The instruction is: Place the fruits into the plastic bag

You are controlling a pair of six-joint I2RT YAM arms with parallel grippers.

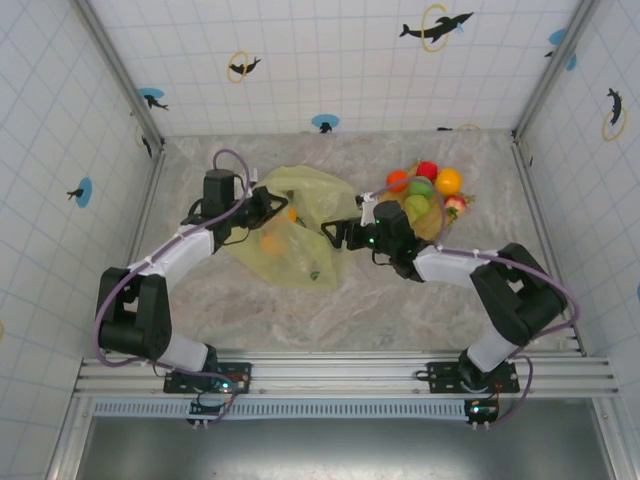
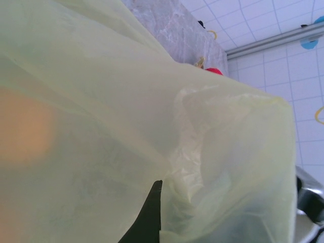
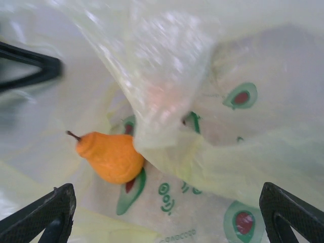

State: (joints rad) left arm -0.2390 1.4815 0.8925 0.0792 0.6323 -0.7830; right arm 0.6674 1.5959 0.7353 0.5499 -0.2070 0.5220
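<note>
**BAG AND FRUITS: GRIP POINTS AND CLEARANCE**

The bag was found on the bench, left of centre. Its rim was raised by the left fingers, which were shut on the film. The right fingers were spread wide at the bag mouth, and nothing was held in them. An orange pear was seen lying inside the bag. The other fruits were heaped just beside the right arm, toward the far wall.

The film was judged thin, limp and slippery. A pinch at the rim was considered the only sound hold, as the mouth would likely collapse if it were let go. The fruits were judged light, hard and glossy, and liable to roll. A hold across the widest part was considered best for each.

Open bench was available in front of the bag and the heap. Little room was left between the heap and the right arm, so a knocked fruit was judged the main risk.
</note>
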